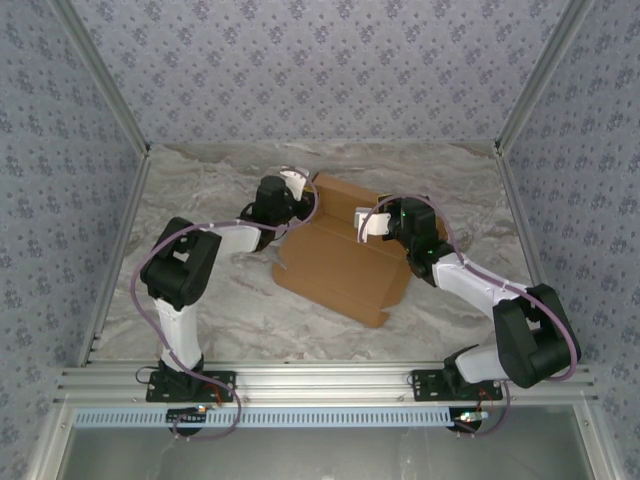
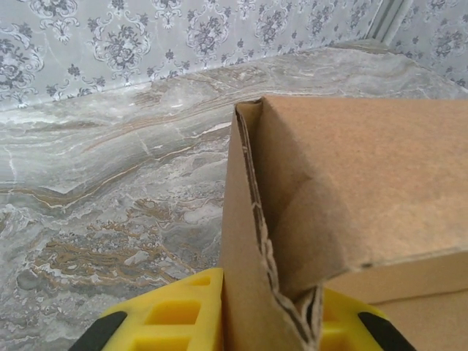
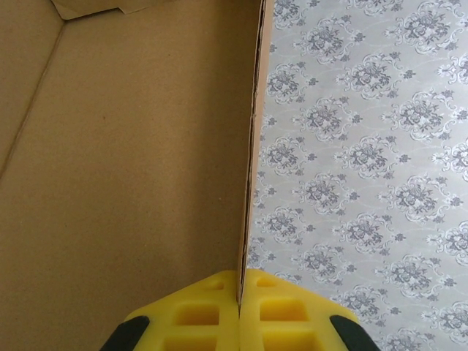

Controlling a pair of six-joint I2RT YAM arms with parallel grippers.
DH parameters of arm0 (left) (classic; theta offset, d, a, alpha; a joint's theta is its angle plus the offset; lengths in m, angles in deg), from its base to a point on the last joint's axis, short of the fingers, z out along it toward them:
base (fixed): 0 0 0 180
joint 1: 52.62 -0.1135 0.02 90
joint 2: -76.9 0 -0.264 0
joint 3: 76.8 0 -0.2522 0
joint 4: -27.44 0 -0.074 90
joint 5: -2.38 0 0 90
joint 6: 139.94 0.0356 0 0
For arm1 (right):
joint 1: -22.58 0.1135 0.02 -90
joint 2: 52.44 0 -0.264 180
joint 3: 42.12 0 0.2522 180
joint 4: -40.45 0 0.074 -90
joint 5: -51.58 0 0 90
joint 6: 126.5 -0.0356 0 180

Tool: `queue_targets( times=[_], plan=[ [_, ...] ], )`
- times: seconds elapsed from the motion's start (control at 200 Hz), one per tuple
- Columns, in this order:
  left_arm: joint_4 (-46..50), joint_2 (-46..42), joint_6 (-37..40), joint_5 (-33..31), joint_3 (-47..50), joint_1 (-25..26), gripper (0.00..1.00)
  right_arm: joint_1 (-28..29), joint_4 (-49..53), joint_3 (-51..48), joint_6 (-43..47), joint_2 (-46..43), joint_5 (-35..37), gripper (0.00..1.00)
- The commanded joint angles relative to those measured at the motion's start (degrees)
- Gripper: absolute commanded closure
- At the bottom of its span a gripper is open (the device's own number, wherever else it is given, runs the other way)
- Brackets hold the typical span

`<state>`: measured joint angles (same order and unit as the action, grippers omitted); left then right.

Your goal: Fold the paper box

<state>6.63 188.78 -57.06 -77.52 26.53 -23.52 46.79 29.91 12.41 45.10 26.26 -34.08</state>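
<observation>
The left gripper (image 2: 270, 311) is clenched on the paper box (image 1: 345, 265). Its yellow fingers (image 2: 172, 314) sit on either side of a raised wall at a corner, with the ragged card edge between them. Just above the pads the card is buckled and its layers are splitting (the weakest spot in sight). The right gripper (image 3: 240, 292) is likewise clamped, pads meeting on a single thin upright wall. The box's inner floor lies to the left of that wall and patterned wallpaper (image 3: 365, 183) shows to its right.

The likeliest failure is at the left corner. If the arm pushes or twists further, the crumple beside the fingers could deepen into a tear or a false crease, and the wall would no longer stand square. At the right gripper the hold is only on a narrow strip of edge, so a sideways pull could slip the card out of the pads and let the wall flop. With both arms gripping one sheet, any mismatch in their motion could rack the box or drag it across the marble table (image 1: 190, 290).

Out from the grippers, the box lies between the two arms, its open side up and its near end stretching back toward their bases. I judge that its long axis runs from the grippers toward the bases, the near end skewed a little to the left. In the top view length and width look close, so I hold that loosely.
</observation>
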Motion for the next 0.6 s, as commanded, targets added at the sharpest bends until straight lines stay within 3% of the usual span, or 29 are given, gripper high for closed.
queue_targets(
  times=[0.0, 0.22, 0.46, 0.6],
  plan=[
    [-1.4, -2.0, -3.4, -7.0, 0.4, 0.4, 0.88, 1.0, 3.2, 0.6, 0.2, -0.2, 0.3, 1.0],
    [0.6, -4.9, -3.9, -11.4, 2.1, 1.8, 0.95, 2.2, 3.5, 1.3, 0.8, -0.3, 1.7, 1.0],
    [1.8, -9.2, 0.4, -13.2, 5.9, 1.7, 1.0, 2.7, 5.1, 3.0, -4.3, -1.7, 3.8, 0.7],
    [1.4, -11.0, 1.8, -14.9, 8.1, 1.7, 1.0, 4.7, 5.0, 3.1, -10.5, -2.8, 4.2, 0.58]
  ],
)
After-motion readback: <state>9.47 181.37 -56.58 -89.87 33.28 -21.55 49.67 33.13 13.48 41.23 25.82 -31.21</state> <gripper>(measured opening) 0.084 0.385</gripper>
